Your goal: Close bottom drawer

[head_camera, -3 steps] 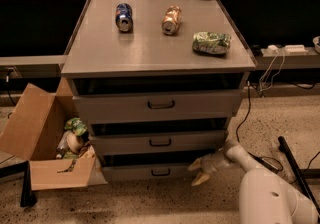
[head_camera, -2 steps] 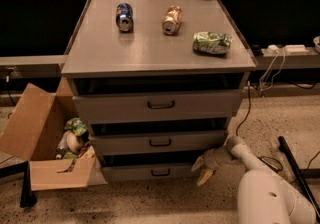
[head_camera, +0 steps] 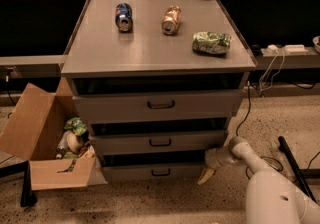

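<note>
The bottom drawer (head_camera: 130, 173) is the lowest of three grey drawers in the cabinet, with a narrow front and a small dark handle (head_camera: 161, 172). A dark gap shows above its front, so it stands a little way out. My gripper (head_camera: 206, 172) is low by the floor, at the right end of the bottom drawer's front, touching or almost touching it. My white arm (head_camera: 270, 188) reaches to it from the lower right.
The middle drawer (head_camera: 160, 143) and top drawer (head_camera: 160, 104) also stand out. A blue can (head_camera: 123, 16), a copper can (head_camera: 171, 19) and a green bag (head_camera: 212, 42) lie on the cabinet top. An open cardboard box (head_camera: 35, 133) stands at the left. Cables (head_camera: 267, 70) and a dark bar (head_camera: 295, 165) are at the right.
My gripper has shifted slightly to the right along the bottom drawer's right end. The drawer has not visibly moved.
</note>
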